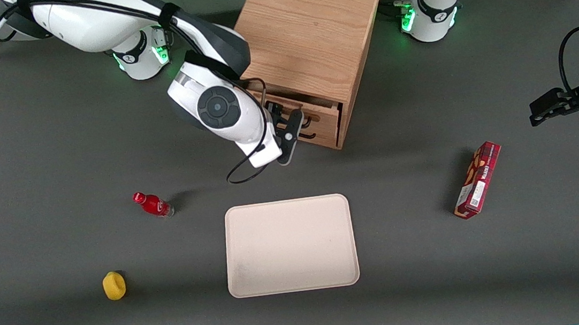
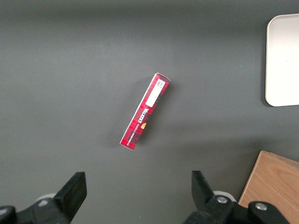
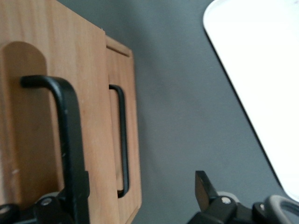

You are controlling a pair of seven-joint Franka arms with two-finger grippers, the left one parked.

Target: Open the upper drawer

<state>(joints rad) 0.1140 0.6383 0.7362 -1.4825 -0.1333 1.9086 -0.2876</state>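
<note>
The oak cabinet (image 1: 308, 31) stands at the back of the table. Its upper drawer (image 1: 323, 117) sticks out a little, with a dark gap showing above its front. My right gripper (image 1: 293, 125) is in front of the drawer fronts, at handle height. In the right wrist view the upper drawer (image 3: 28, 116) is close, and its black wire handle (image 3: 67, 130) runs down to one finger. The other finger (image 3: 203, 186) stands well apart over the grey table. The gripper (image 3: 140, 200) is open. The lower drawer (image 3: 132, 116) sits set back from the upper one.
A cream tray (image 1: 290, 246) lies nearer the front camera than the cabinet. A red bottle (image 1: 153, 204) and a yellow object (image 1: 114, 286) lie toward the working arm's end. A red box (image 1: 478, 180) lies toward the parked arm's end.
</note>
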